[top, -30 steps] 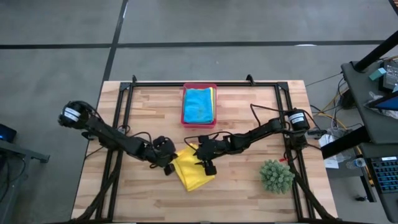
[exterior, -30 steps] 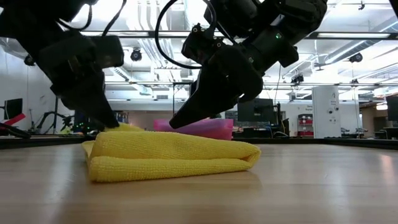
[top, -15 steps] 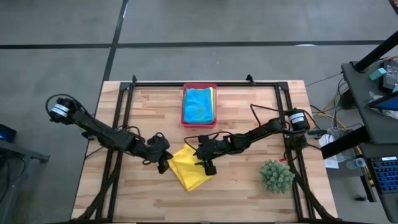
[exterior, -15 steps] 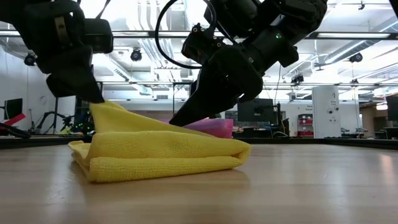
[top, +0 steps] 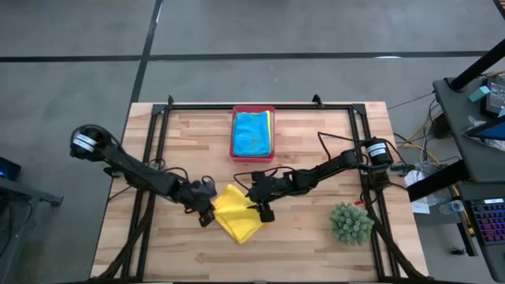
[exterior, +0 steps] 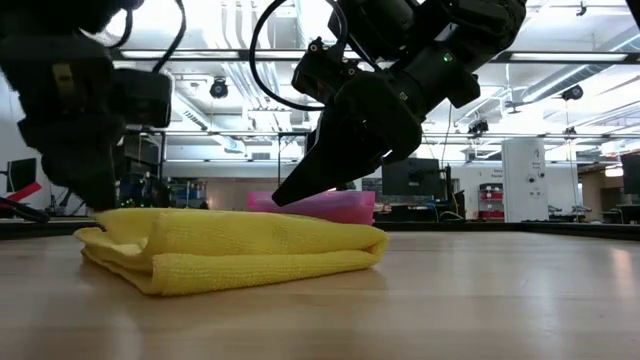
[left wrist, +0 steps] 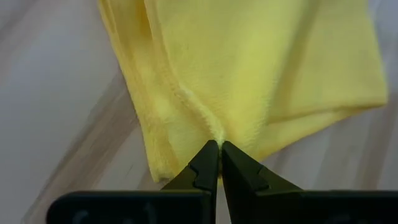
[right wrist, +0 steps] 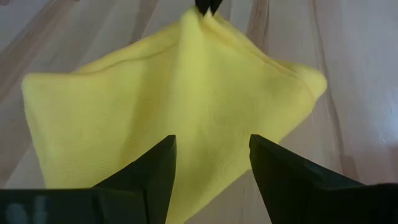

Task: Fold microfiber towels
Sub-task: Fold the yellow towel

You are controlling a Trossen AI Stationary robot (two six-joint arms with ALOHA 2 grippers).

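Observation:
A yellow microfiber towel (top: 237,214) lies folded in several layers on the wooden table, near its middle. My left gripper (left wrist: 219,148) is at the towel's left end and shut on it. My right gripper (right wrist: 211,155) stands open over the towel's right part (right wrist: 174,106), one finger on each side of the middle. In the low view its fingertips (exterior: 288,195) reach down to the towel's top. A turquoise towel (top: 252,132) lies in the pink tray (top: 233,150) at the far side. My left gripper pinches a small piece of the yellow towel's hemmed edge (left wrist: 214,132) at its left end, between the two fingertips. The fingers slant down from the table's left. The towel lies on the table, and its held end (exterior: 105,225) is low and slack. Whether my right gripper touches the towel, I cannot tell.
A spiky green plant (top: 351,223) stands at the near right. A black frame (top: 158,126) runs along the table's left, far and right sides. Bare wood lies at the near side of the towel.
My left gripper raised the towel's left end, then brought it down again and drew it toward the table's left edge, rolling as it went. The whole towel has slid a little to the left and lies flatter. My right gripper has kept still.

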